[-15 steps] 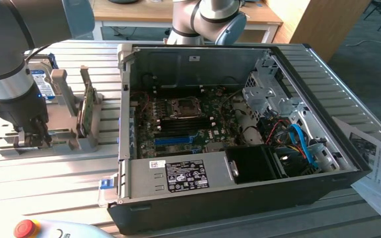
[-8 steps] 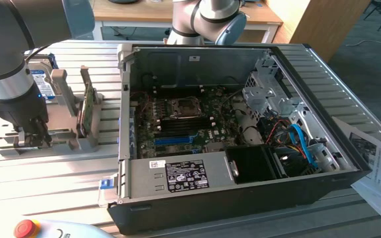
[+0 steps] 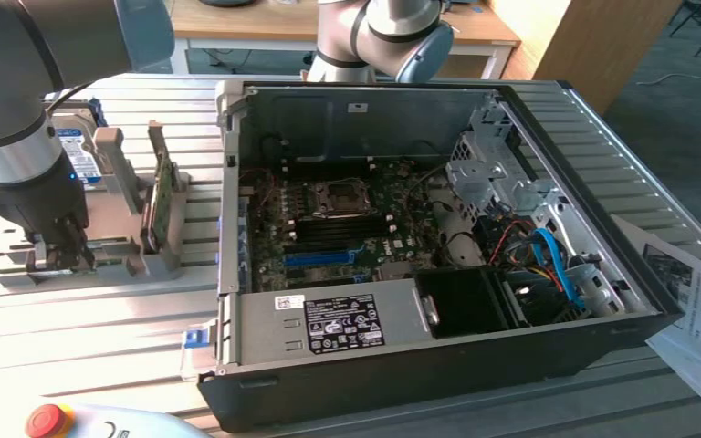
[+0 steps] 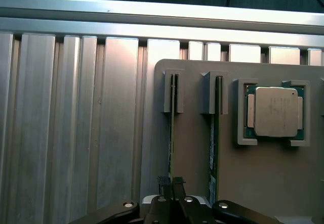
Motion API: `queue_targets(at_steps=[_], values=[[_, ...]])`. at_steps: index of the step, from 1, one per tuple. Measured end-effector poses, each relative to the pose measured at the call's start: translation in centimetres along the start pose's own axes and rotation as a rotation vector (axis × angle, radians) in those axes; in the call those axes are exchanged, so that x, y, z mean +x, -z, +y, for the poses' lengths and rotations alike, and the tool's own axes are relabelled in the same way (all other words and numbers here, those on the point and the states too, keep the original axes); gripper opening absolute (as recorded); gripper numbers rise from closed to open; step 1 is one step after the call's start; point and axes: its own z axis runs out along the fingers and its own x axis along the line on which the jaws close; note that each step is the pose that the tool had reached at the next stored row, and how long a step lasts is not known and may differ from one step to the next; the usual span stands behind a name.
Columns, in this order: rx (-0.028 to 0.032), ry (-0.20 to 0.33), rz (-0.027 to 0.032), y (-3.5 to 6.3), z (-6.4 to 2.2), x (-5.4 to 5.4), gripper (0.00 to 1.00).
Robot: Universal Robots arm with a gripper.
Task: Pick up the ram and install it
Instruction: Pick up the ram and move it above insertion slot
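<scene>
My hand (image 4: 171, 182) was pinched on the ram (image 4: 171, 133), which stood on edge in its holder (image 4: 192, 148) on the surface (image 4: 76, 133). Grasp made, I judged; lift and install remained. The case (image 3: 448, 374) lay open beyond.

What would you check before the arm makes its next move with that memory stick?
1. Jaws closed on ram: ok, they pinch its edge.
2. Ram upright in its holder slot: ok.
3. Neighbouring stick apart from jaws: ok.
4. Case open, board exposed: ok.
5. Room on board for ram: ok.
</scene>
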Motion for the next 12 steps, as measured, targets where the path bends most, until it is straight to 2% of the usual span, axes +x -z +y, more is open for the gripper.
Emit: queue_targets(at_steps=[12], values=[[0.0002, -0.008, -0.0003, 0.00, 0.00, 0.00, 0.12]])
